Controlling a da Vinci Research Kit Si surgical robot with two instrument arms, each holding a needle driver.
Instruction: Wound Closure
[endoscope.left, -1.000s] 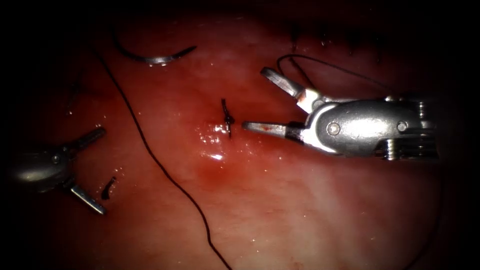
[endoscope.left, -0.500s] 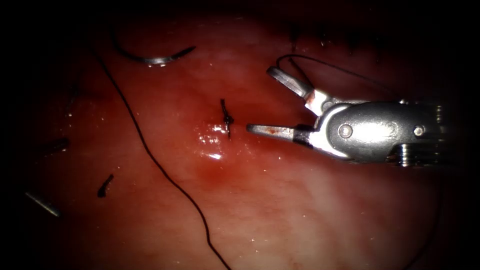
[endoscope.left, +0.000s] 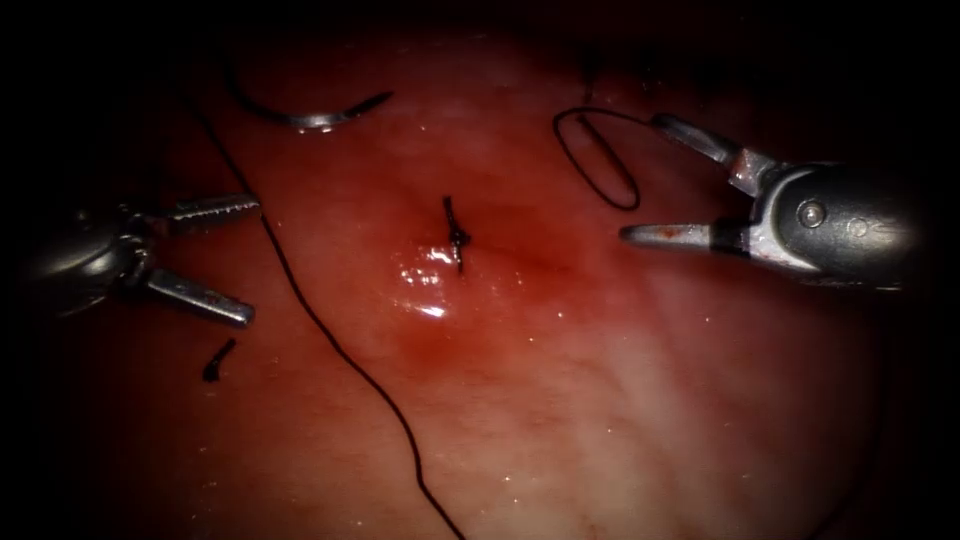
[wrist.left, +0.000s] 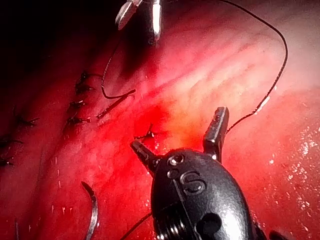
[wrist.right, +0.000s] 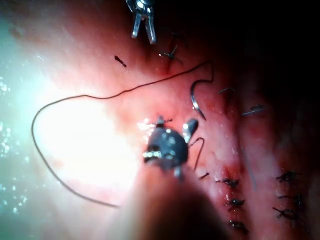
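The tissue (endoscope.left: 560, 400) is a broad slab of pork belly, wet and glistening, with red fluid (endoscope.left: 440, 300) pooled round the middle of it. The right arm's tool (endoscope.left: 650, 180) reaches in from the right with its jaws spread wide, holding nothing; it has drawn back to the right from the stitch it was close to a second ago. The left arm's tool (endoscope.left: 240, 260) sits at the left edge, jaws likewise parted and empty, and has come back in and higher than it was half a second ago. In the left wrist view the same tool (wrist.left: 180, 135) has its two jaws splayed over the tissue, just short of the knot.

The long thread (endoscope.left: 330, 340) runs from the upper left down to the lower middle, lying loose on the tissue to the left of the cut. A small loop of thread (endoscope.left: 600, 165) lies near the right tool's upper jaw. The curved needle (endoscope.left: 310, 115) lies free on the tissue at the upper left, not in the tissue and well apart from both tools. The tied stitch (endoscope.left: 455, 235) stands across the cut at the centre. A cut end of thread (endoscope.left: 217, 360) lies just below the left tool
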